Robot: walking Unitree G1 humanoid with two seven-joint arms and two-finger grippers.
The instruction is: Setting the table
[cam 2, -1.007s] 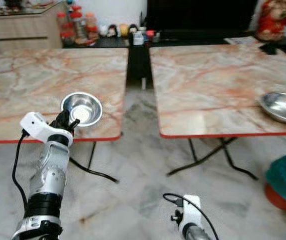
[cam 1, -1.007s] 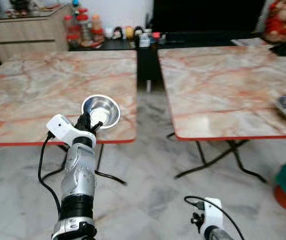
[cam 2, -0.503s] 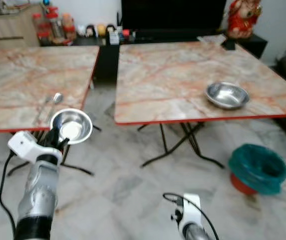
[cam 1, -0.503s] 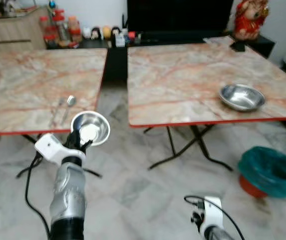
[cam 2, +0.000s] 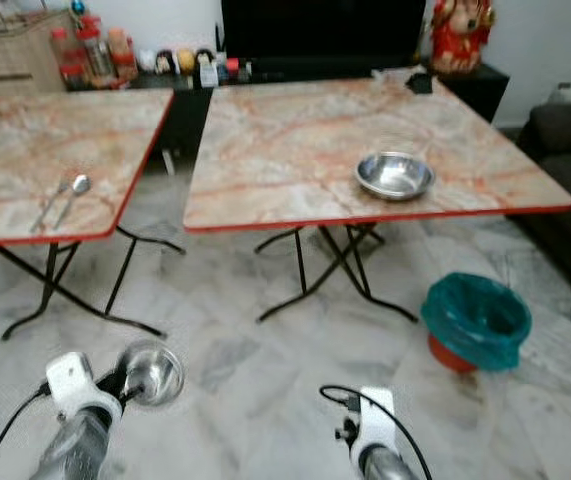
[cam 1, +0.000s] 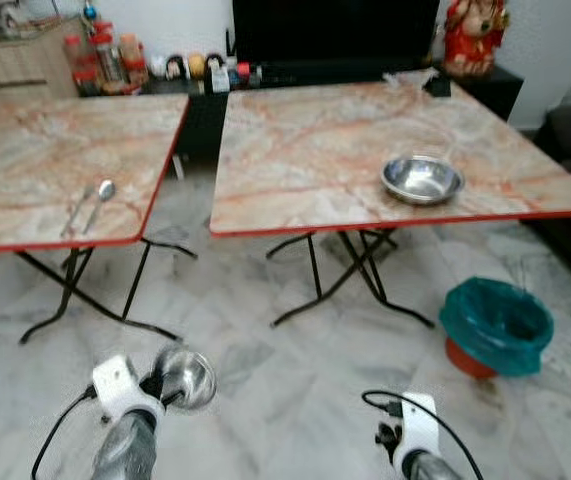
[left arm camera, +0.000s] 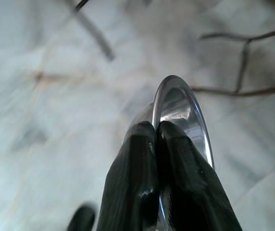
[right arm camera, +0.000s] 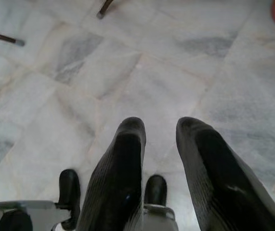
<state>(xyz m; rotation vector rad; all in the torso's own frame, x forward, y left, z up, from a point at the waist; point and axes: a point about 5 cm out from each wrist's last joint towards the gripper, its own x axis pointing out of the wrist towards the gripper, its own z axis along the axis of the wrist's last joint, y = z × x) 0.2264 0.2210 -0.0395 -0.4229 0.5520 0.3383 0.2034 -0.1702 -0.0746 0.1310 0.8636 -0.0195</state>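
Your left hand (left arm camera: 156, 144) has its fingers pinched on the rim of a small steel bowl (cam 1: 187, 378), held low over the marble floor (cam 1: 295, 380). Your right hand (right arm camera: 161, 144) hangs idle, fingers apart and holding nothing. A second bowl (cam 1: 422, 178) sits on the right counter (cam 1: 295, 150); a spoon (cam 1: 103, 192) lies on the left counter (cam 1: 25, 150).

No legible text, label, brand, number or sign detected in any view. Bottles and jars (cam 1: 105, 60) on far sideboard: labels too small and blurred to be read. Small items on dark cabinet (cam 1: 215, 72): markings not resolved. Steel bowls, tables, teal bin: no printing seen.
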